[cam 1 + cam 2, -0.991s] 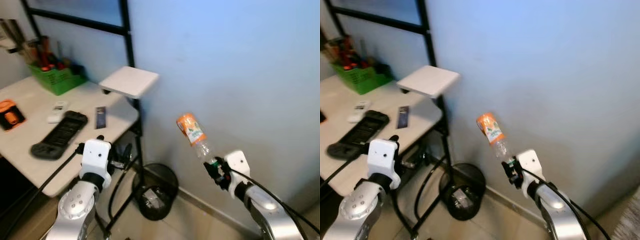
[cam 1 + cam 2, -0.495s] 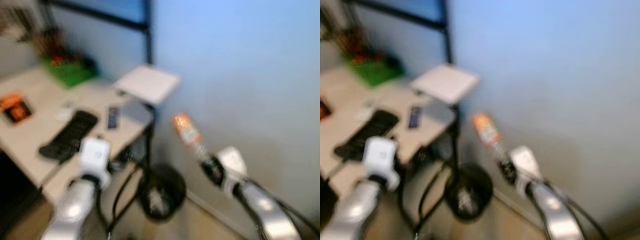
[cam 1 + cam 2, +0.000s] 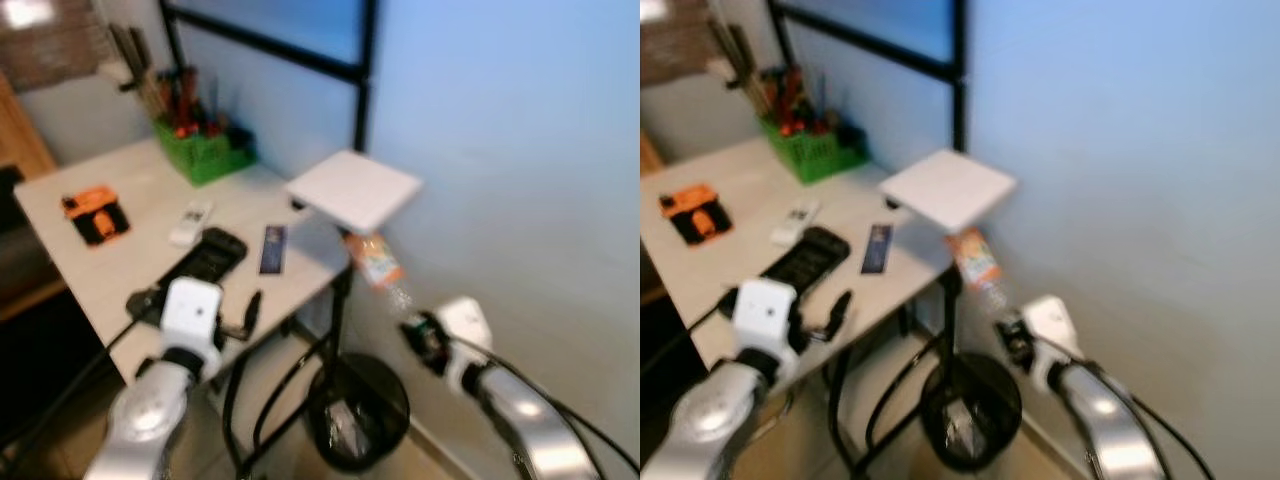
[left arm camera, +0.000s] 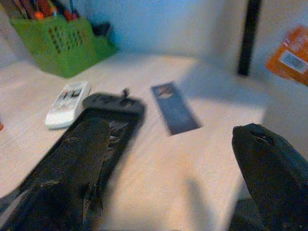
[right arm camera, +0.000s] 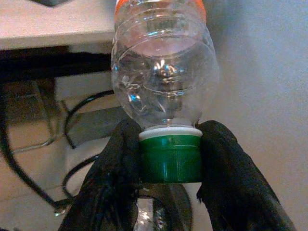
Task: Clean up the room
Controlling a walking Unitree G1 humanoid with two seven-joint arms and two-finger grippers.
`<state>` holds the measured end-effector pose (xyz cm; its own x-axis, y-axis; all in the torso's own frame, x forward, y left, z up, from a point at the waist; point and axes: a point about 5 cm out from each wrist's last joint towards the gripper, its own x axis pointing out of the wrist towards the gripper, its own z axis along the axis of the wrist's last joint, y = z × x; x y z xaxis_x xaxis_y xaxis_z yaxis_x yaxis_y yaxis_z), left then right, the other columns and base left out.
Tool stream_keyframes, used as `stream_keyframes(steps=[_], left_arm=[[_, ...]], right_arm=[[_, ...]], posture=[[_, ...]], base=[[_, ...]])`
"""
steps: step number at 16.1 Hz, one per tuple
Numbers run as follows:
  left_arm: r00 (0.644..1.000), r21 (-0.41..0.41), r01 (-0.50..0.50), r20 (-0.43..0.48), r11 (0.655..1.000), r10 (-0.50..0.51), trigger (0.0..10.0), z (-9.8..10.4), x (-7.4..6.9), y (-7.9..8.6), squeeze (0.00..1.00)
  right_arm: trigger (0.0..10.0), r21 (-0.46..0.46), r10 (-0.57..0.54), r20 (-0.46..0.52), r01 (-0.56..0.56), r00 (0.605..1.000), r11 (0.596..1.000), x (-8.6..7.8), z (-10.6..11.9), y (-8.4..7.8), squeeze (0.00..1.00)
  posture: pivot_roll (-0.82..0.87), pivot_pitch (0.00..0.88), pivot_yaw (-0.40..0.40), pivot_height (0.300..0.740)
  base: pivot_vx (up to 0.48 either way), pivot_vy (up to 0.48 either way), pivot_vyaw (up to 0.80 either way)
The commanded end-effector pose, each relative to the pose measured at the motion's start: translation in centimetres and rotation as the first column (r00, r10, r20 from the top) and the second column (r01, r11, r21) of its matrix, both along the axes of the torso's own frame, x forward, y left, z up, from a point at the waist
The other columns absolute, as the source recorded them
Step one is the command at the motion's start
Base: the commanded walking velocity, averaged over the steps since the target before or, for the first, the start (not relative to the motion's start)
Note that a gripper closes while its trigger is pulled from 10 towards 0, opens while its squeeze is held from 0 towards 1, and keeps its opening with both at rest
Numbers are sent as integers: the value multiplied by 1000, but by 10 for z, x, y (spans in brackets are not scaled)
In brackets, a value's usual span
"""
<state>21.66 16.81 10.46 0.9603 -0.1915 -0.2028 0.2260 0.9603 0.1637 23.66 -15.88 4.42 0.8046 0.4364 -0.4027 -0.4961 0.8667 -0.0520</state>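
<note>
**A:** So what's the right pincer [image 5: 169,166] got? Looks like plastic.

**B:** Yep, a clear, ribbed plastic bottle [image 3: 378,268] with an orange label. The two black fingers [image 5: 114,175] are pinched on its green cap [image 5: 170,154], one on each side. The bottle sticks up and away from the pincer, base pointing toward the table edge, tilted rather than upright. It's in the air, just beside the corner of the table [image 3: 90,270] and above a round black mesh bin [image 3: 358,412] on the floor. The bin has something crumpled and shiny in it, can't tell what.

**A:** And the left pincer?

**B:** The left pincer [image 4: 173,168] hovers over the table with its fingers spread wide, nothing between them. They look matte black and a bit rough.

**A:** What's on the table?

**B:** Pale wood-grain top. There's a long black flat device [image 3: 203,258], a small white remote [image 3: 189,222] just beside it, a thin dark rectangular card [image 3: 272,248], a chunky orange and black block [image 3: 92,213] well apart from those, and a green perforated plastic basket [image 3: 203,155] stuffed with tools at the back. A flat white square panel [image 3: 354,188] sits raised at the corner by a black metal frame [image 3: 364,72]. The wall is plain pale blue.
</note>
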Motion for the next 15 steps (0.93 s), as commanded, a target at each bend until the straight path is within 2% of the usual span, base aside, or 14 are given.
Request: stream_keyframes(steps=[1,3,4,7,8,9,11,13,14,15], left_arm=[[997,-6,71,-7,997,-71,10000,1,3,-7,0],[977,-1,211,-33,978,-211,10000,1,4,-16,0],[949,-8,312,-43,950,-312,10000,3,4,-25,0],[872,-15,485,-73,874,-485,10000,7,5,-38,0],[849,-11,522,-80,853,-522,10000,8,6,-41,0],[842,-7,534,-82,846,-533,10000,8,6,-41,0],[795,-26,595,-127,804,-593,10000,7,6,-45,0],[772,-38,618,-162,785,-615,10000,3,4,-46,0],[751,-33,637,-199,770,-630,10000,0,3,-46,0],[738,-30,648,-225,761,-637,10000,-2,3,-45,0]], right_arm=[[10000,-71,-50,-10,50,999,996,4,0,-16,0],[10000,-169,-52,-49,43,997,985,10,-8,-23,0],[10000,-222,-51,-80,32,995,975,13,-12,-26,0],[10000,-306,-86,-110,48,990,951,20,-18,-32,0],[10000,-316,-111,-109,72,988,946,22,-18,-35,0],[10000,-318,-117,-108,77,987,945,23,-18,-36,0],[10000,-404,-99,-124,40,987,914,21,-18,-48,0],[10000,-444,-89,-141,17,986,896,20,-20,-51,0],[10000,-459,-79,-174,-10,982,888,18,-23,-52,0],[10000,-469,-23,-263,-107,964,877,10,-33,-48,0]], posture=[[35,0,22,740],[34,0,20,740],[35,0,16,740],[38,0,3,740],[38,0,1,740],[37,0,0,740],[29,0,-3,740],[20,0,-2,740],[19,0,-1,740],[13,0,3,740]], base=[[0,0,0],[0,0,0],[0,0,0],[0,0,0],[0,0,0],[0,0,0],[0,0,0],[0,0,0],[0,0,0],[0,0,0]])
